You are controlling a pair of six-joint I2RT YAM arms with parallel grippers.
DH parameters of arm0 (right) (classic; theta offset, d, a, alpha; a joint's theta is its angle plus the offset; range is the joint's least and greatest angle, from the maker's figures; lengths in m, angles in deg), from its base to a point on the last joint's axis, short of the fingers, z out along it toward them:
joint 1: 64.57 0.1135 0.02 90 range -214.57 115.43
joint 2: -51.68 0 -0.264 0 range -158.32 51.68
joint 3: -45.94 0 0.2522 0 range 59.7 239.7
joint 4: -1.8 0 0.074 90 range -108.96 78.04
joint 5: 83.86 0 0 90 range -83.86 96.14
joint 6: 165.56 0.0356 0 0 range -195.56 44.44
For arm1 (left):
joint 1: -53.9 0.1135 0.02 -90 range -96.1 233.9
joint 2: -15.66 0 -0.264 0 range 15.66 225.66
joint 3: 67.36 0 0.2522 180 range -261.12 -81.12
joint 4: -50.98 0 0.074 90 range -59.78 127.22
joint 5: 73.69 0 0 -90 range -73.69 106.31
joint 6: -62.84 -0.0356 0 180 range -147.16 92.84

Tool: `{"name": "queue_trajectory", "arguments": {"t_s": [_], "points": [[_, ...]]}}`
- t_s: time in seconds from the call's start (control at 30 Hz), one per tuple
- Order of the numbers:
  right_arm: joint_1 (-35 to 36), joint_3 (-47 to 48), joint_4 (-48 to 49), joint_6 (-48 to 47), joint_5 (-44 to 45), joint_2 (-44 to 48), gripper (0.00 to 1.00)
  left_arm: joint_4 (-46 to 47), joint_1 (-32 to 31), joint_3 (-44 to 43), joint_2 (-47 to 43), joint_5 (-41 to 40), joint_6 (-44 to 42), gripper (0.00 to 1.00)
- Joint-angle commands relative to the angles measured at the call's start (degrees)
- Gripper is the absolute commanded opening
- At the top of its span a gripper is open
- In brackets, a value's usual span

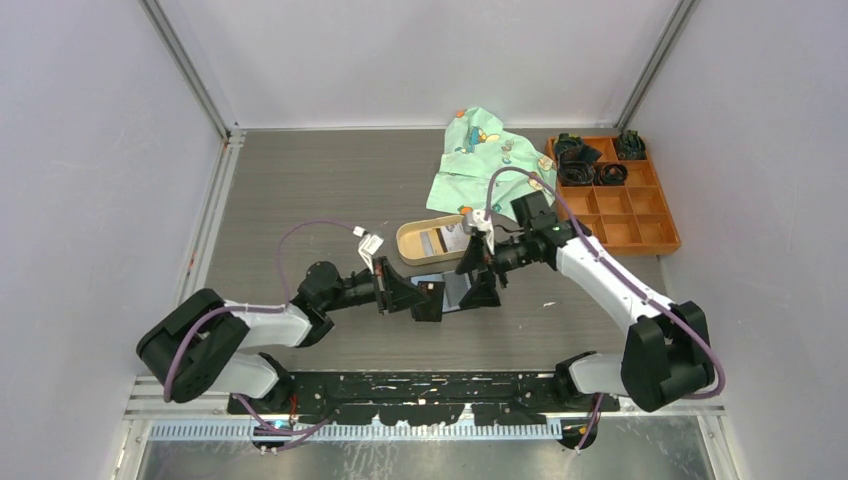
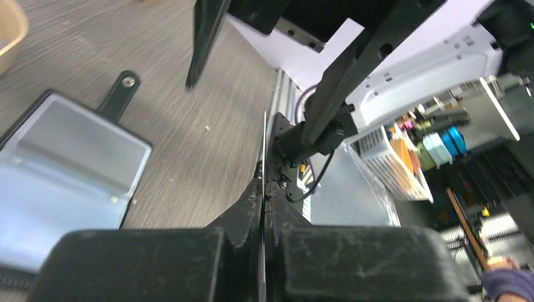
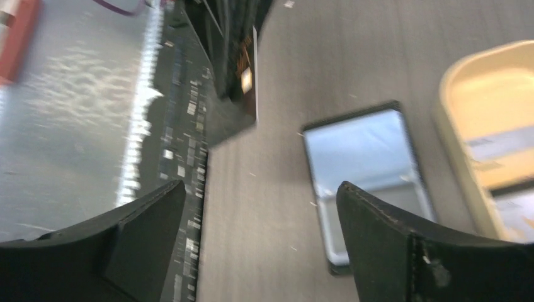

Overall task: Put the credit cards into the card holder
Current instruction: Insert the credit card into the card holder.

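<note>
As the right claw (image 3: 261,189) gapes above the card holder (image 3: 365,170), left claw (image 2: 264,195) pinches a credit card (image 2: 263,151)

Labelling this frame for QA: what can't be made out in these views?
- Left wrist view: the credit card pinched in the left tool is edge-on, so its face is unreadable.
- Top view: the card holder is mostly covered by the left tool and the right tool. Both wrist views blur its pockets, so contents are unclear.
- Right wrist view: the cards in the tan tray are cut off by the frame edge, so count is unclear.
</note>
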Motion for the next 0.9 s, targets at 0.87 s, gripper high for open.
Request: {"name": "queue_trajectory", "arguments": {"t_s": [0.87], "points": [[3.2, -9.3, 7.9, -25.6, 36.1, -1.4, 0.91, 14.8, -2.6, 4.3, 21.5, -28.1, 15.7, 0.00]]}}
